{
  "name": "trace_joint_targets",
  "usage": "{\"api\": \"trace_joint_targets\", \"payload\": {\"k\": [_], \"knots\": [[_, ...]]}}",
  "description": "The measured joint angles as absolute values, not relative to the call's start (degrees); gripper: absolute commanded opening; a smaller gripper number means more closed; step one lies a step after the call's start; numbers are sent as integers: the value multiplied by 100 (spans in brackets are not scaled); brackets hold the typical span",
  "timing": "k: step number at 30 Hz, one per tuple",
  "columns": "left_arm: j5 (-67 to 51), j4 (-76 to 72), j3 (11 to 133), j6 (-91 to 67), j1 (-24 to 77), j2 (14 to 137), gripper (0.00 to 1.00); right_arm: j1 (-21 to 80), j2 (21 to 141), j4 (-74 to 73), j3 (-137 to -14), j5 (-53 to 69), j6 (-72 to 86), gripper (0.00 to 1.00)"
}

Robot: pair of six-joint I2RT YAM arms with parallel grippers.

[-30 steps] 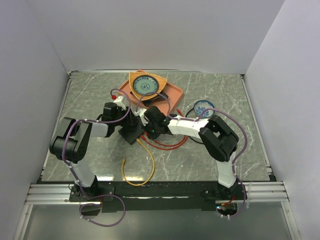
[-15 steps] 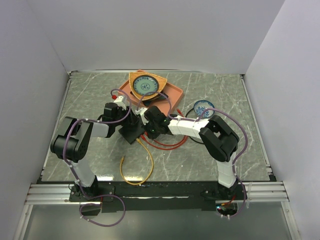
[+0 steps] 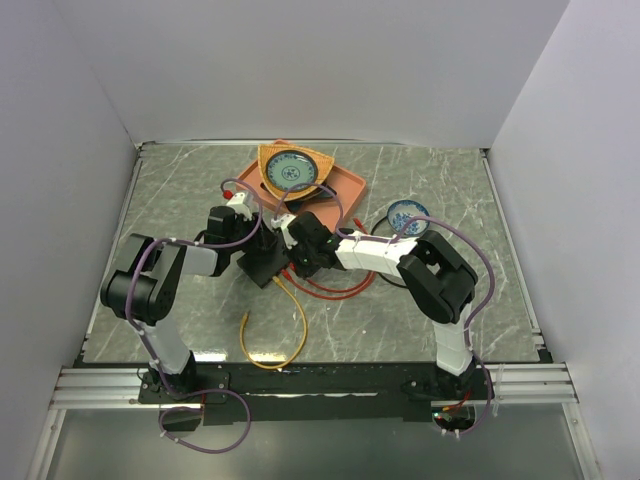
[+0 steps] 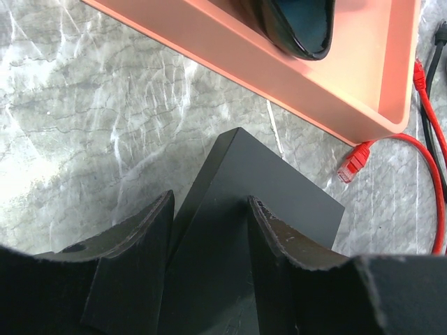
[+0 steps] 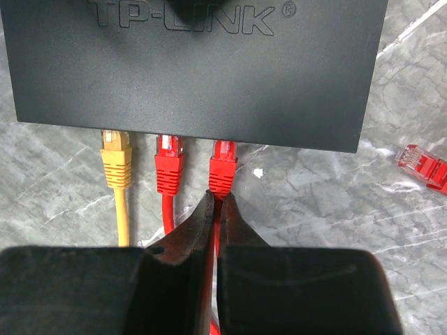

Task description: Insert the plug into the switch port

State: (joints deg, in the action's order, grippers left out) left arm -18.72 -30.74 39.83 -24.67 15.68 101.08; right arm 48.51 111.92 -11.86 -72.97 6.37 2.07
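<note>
The black TP-LINK switch lies flat in the middle of the table. Its port row faces my right gripper. A yellow plug and a red plug sit in two ports. A second red plug sits in the port beside them. My right gripper is shut on the red cable just behind that plug. My left gripper grips the far corner of the switch, one finger on each side.
An orange tray with a patterned bowl stands behind the switch. A small blue bowl is to the right. A loose red plug lies right of the switch. A yellow cable loops toward the front edge.
My right gripper has edged slightly toward the switch with the red plug. The yellow cable's loose end has shifted a little left. The left arm has not moved.
</note>
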Motion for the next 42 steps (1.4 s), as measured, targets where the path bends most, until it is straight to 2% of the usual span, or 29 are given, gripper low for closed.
{"api": "trace_joint_targets", "payload": {"k": [3,4,7,12,19,21,22,26,27,28,31,36,37,42], "knots": [[-1785,-2995,3981,-2493,1581,10057,48,4851,11190,-1184,-7297,635,204,3],[-1750,-2926,3979,-2508,1586,10018,51,4851,11187,-1184,-7295,635,204,9],[-1682,-2700,3953,-2539,1592,9883,58,4856,11157,-1153,-7251,644,198,19],[-1621,-2294,3852,-2633,1636,9585,70,4978,10934,-792,-6925,534,161,27],[-1750,-1627,3782,-3061,1817,9155,95,5293,10403,436,-6639,489,172,39],[-1678,-1417,3780,-3111,1789,9017,99,5328,10241,552,-6521,478,189,42],[-1592,-1280,3780,-3140,1782,8917,96,5334,10175,622,-6460,469,202,45],[-1304,-744,3782,-3133,1774,8431,96,5339,9786,934,-6080,320,239,57],[-1203,-607,3787,-3127,1761,8261,96,5339,9627,945,-5986,268,252,61],[-1098,-447,3802,-3114,1734,8086,96,5339,9470,947,-5898,215,263,72],[-808,121,4045,-3085,1643,7546,96,5339,8892,910,-5673,-30,327,86],[-617,858,5030,-3063,1601,6713,96,5339,7994,683,-5603,-521,395,94],[-613,921,5251,-3065,1601,6554,96,5339,7846,593,-5612,-661,423,98],[-434,1079,6119,-3240,1601,5861,96,5321,7502,-60,-5771,-1461,711,99]]}}
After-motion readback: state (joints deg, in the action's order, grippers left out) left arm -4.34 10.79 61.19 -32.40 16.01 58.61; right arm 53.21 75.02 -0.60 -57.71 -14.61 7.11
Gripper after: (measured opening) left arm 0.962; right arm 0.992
